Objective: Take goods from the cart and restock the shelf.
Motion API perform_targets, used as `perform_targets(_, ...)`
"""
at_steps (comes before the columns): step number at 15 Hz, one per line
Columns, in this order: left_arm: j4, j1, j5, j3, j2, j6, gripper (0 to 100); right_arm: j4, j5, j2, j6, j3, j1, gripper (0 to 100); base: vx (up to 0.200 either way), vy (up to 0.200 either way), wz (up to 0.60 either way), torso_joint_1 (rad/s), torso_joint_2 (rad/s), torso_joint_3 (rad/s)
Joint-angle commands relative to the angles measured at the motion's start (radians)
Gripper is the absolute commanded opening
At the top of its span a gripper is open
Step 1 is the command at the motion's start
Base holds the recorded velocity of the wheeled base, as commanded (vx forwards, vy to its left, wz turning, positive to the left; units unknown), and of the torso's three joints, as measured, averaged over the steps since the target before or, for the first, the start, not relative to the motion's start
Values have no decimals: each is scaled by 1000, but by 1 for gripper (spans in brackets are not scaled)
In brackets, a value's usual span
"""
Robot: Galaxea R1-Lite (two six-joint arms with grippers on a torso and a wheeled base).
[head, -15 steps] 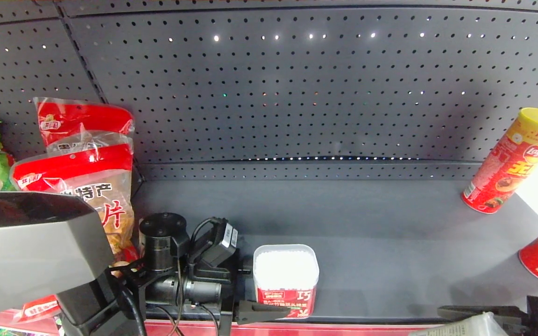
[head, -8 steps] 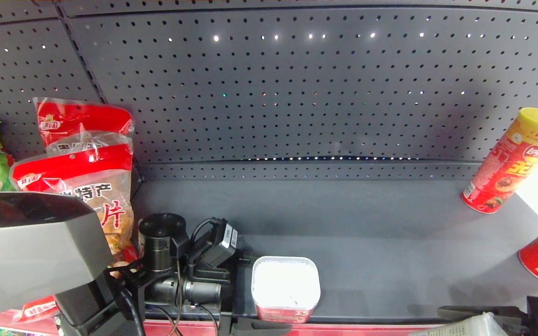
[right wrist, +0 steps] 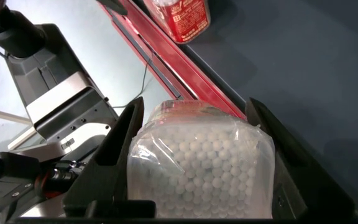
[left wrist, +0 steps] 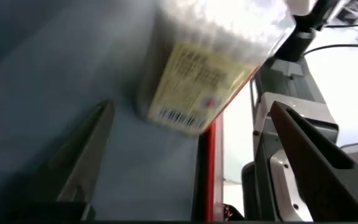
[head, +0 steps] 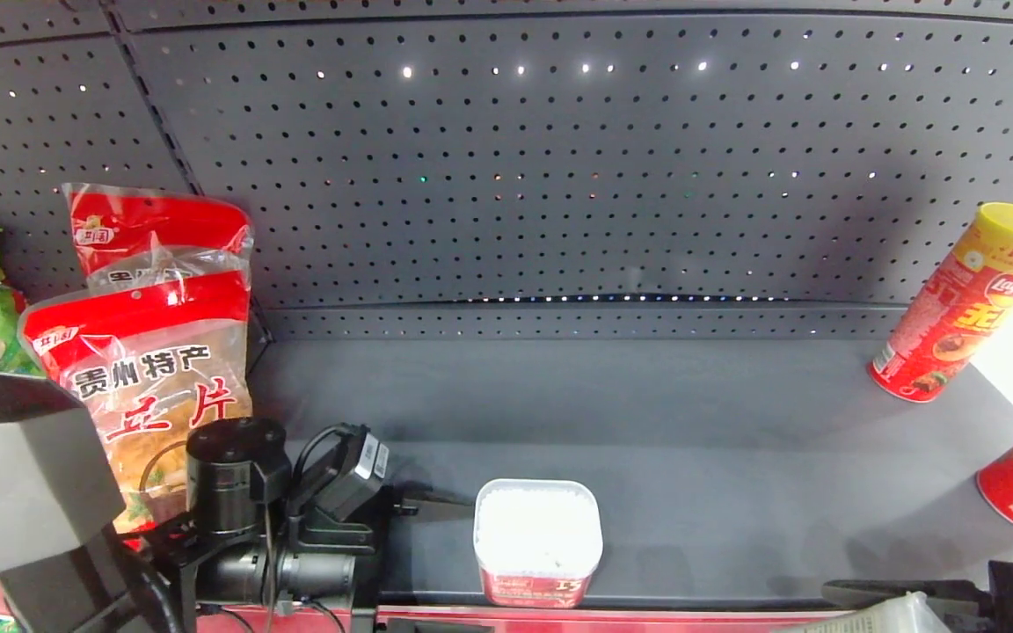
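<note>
Near the lower centre of the head view, the cotton-swab box [head: 538,541] stood upright at the shelf's [head: 691,440] front edge, just beyond the left gripper [left wrist: 191,109], whose fingers were spread wide. At lower right, the right gripper [right wrist: 194,118] clamped a clear pack of white pellets [right wrist: 197,168].

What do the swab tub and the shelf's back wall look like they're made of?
Swab tub: likely clear rigid plastic, white swabs showing through, red label. Back wall: probably painted sheet metal, matte grey, punched with regular holes.
</note>
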Motion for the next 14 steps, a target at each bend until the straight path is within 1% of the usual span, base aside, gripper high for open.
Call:
perform_targets(1, -1, 38, -1, 55, -70, 2, 100, -1, 1, 2, -1, 5, 2, 0, 0, 0, 0, 0, 0, 0)
perform_targets(2, -1, 38, -1, 55, -70, 2, 100, -1, 1, 2, -1, 5, 2, 0, 0, 0, 0, 0, 0, 0)
perform_targets(3, -1, 63, -1, 103, -126, 0, 100, -1, 1, 1, -1, 7, 2, 0, 0, 0, 0, 0, 0, 0)
perform_targets(7, -1, 145, -2, 97, -202, -5, 100, -1, 1, 1, -1, 14, 17, 0, 0, 0, 0, 0, 0, 0)
perform_targets(8, -3, 228, -4, 95, -228, -8, 100, -1, -1, 1, -8, 16, 22, 0, 0, 0, 0, 0, 0, 0)
perform_targets(9, -3, 234, -4, 95, -228, -8, 100, -1, -1, 1, -10, 14, 22, 0, 0, 0, 0, 0, 0, 0)
perform_targets(10, -3, 377, -15, 51, -255, -8, 100, -1, 1, 1, -11, 14, 22, 0, 0, 0, 0, 0, 0, 0)
perform_targets(11, -3, 400, -15, 43, -258, -8, 100, -1, 1, 2, -11, 14, 22, 0, 0, 0, 0, 0, 0, 0)
perform_targets(12, 1, 477, 1, 34, -290, -9, 100, -1, 1, 2, -14, 14, 22, 0, 0, 0, 0, 0, 0, 0)
perform_targets(13, 4, 501, 51, 14, -315, -18, 100, -1, 1, 2, -14, 18, 22, 0, 0, 0, 0, 0, 0, 0)
perform_targets(14, 7, 512, 76, -31, -340, -49, 100, -1, -1, 2, -14, 19, 22, 0, 0, 0, 0, 0, 0, 0)
